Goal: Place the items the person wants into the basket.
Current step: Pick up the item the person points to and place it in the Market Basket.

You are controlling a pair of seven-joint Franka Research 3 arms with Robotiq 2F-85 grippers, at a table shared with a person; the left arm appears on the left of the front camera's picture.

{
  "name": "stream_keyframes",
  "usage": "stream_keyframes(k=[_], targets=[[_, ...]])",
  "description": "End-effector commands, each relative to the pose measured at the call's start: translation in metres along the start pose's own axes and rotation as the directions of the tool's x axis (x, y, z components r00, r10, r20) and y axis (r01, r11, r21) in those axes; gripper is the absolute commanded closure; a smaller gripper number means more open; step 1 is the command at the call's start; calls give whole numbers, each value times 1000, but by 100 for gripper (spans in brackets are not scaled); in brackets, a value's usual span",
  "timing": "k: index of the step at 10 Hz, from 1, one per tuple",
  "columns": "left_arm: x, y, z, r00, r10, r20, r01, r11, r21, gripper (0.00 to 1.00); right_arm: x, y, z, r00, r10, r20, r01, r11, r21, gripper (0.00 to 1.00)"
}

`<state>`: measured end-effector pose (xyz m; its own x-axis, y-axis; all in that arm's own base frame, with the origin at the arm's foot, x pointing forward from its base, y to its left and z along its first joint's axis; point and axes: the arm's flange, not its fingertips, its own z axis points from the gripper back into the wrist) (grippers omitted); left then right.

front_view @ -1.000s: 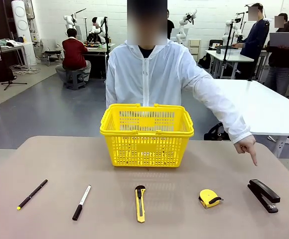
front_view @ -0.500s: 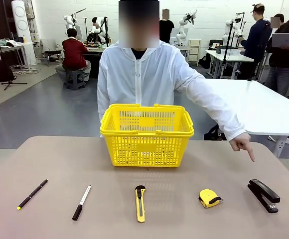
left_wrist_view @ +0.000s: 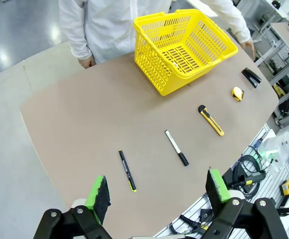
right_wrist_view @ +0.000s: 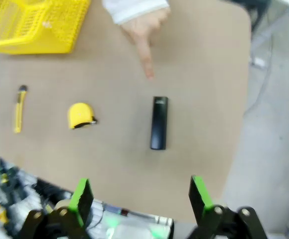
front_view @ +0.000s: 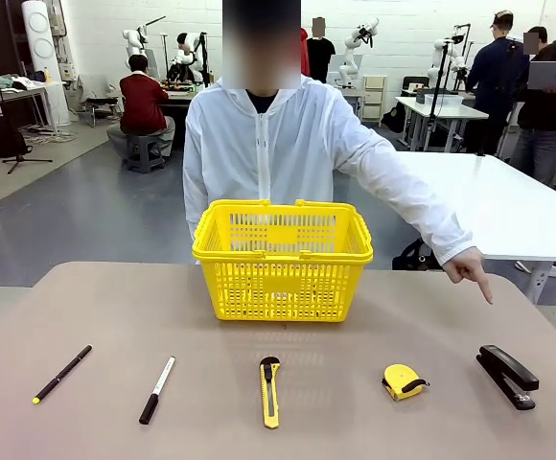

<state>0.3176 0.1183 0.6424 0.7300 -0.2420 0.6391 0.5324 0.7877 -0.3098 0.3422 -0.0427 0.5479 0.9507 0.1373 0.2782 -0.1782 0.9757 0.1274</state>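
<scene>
Though blurry in its own view, right end effector (right_wrist_view: 139, 188) wide open, left end effector (left_wrist_view: 158, 188) likewise; basket (right_wrist_view: 35, 25) cropped there.

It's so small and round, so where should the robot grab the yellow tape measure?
Probably across the middle of the tape measure, coming straight down from above. It lies flat on the table, apart from its neighbours, so the open right gripper could close on its opposite edges.

You've got the black pen (front_view: 62, 374) lying far left, the yellow tape (front_view: 404, 380) right of middle, and the basket (front_view: 283, 287) upright behind.
</scene>
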Motion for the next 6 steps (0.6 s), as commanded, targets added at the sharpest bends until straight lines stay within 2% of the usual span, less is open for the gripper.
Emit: stream_keyframes(k=[1, 3, 6], targets=[[0, 0, 1, 1000, 2, 11, -2, 1000, -17, 0, 23, 9, -31, 988, -100, -119, 85, 988, -129, 0], [0, 0, 1, 1000, 2, 11, -2, 1000, -17, 0, 44, 7, -84, 984, -94, -151, 69, 984, -165, 0], [0, 0, 1, 1000, 2, 11, -2, 1000, -17, 0, 53, 1, -143, 981, -38, -190, 9, 989, -151, 0]])
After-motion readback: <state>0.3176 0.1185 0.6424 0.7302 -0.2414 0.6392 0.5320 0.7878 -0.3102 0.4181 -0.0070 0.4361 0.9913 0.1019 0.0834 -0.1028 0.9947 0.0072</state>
